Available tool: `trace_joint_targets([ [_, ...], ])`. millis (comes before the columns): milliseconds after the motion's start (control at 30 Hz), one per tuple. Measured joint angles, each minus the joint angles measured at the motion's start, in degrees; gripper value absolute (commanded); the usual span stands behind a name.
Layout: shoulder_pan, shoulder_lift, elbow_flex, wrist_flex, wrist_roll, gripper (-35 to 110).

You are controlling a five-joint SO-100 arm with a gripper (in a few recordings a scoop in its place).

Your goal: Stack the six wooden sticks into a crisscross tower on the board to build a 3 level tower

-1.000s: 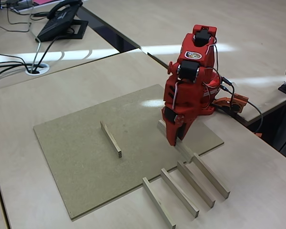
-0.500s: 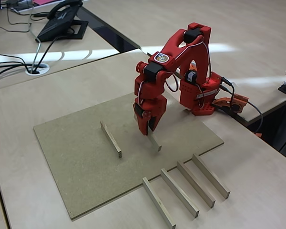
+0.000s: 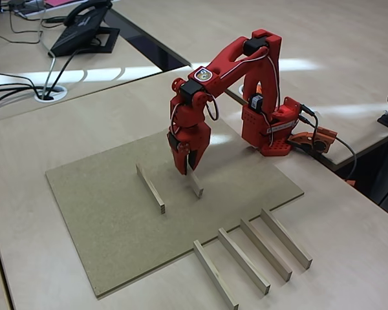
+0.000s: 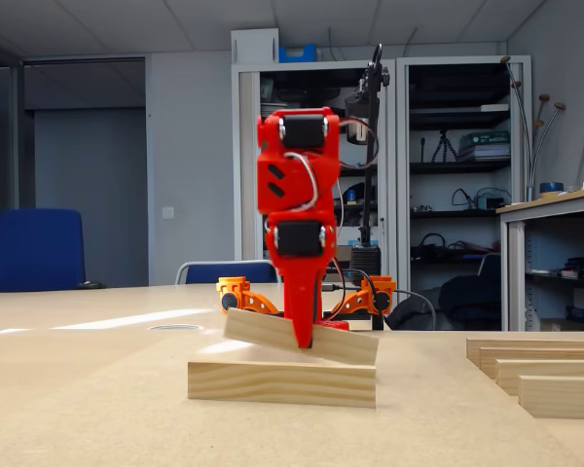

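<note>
One stick (image 3: 150, 188) lies on the board (image 3: 103, 219); my gripper (image 3: 188, 169) is clamped on a second stick (image 4: 302, 336), tilted beside it; four sticks (image 3: 252, 255) wait off-board, no tower level complete.

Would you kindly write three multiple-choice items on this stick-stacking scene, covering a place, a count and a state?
1. Where does the lone placed stick lie?
A. on the board
B. on the pale desk
C. on the phone

2. How many sticks wait in a row off the board?
A. two
B. four
C. six

3. What is the gripper doing?
A. hanging open
B. shut on a stick
C. resting flat on the desk

Key: 1 A, it sits on brown fibreboard; 2 B, four parallel strips lie there; 3 B, the stick hangs tilted between its fingers.
</note>
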Motion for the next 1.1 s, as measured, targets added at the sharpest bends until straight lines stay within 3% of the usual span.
trace_joint_targets([
  [667, -0.8, -2.5, 3.3, -1.7, 2.3, 0],
  [1100, -0.7, -3.8, 3.3, -1.0, 2.6, 16],
])
